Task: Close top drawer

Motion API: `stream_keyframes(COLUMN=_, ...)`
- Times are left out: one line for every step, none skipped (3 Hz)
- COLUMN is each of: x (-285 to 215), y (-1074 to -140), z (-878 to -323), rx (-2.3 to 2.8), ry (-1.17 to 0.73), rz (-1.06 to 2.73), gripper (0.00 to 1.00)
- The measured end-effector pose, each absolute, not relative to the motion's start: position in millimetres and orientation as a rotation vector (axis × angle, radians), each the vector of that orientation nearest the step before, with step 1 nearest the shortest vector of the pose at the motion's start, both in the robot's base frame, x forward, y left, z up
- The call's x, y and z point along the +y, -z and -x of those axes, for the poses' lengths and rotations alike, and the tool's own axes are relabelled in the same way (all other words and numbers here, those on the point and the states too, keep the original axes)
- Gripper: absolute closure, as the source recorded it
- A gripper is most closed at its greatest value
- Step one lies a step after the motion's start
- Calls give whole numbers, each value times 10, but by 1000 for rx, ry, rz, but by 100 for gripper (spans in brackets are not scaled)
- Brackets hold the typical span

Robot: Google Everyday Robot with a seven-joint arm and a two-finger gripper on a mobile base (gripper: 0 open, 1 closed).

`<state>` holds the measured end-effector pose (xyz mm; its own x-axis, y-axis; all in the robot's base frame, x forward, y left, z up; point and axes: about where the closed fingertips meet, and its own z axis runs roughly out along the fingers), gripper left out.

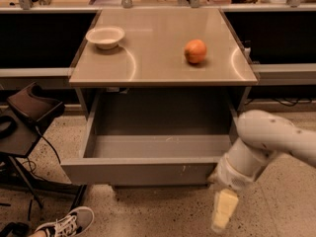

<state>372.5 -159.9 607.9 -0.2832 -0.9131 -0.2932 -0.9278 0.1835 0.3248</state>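
Observation:
The top drawer (138, 172) is a wide, deep grey metal drawer under the tabletop, pulled far out. Its inside is bare. Its flat front has small pale scratches right of centre. My white arm (266, 142) comes in from the right, with its wrist at the right end of the drawer front. My gripper (224, 210), pale yellow, hangs down just below and in front of the drawer's front right corner, over the floor.
On the tabletop (163, 68) a white bowl (105, 36) stands at the back left and an orange (195, 51) right of centre. A dark stool (29, 107) with cables stands left of the drawer. A sneaker (64, 223) lies at the bottom left.

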Motion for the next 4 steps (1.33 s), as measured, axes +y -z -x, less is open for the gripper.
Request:
stream_keyframes(x=-1503, y=-6135, z=-3918, rx=2368, ry=-689, rz=1852, gripper=0)
stream_keyframes(x=-1313, y=-6307, z=-4340, rx=2311, ry=-680, rz=1823, gripper=0)
stream_keyframes(x=-1270, y=-6520, z=-4627, rx=2267, ry=-628, rz=1795, gripper=0)
stream_keyframes(x=-1311, y=-6434, z=-4634, rx=2292, ry=-623, rz=1769, gripper=0)
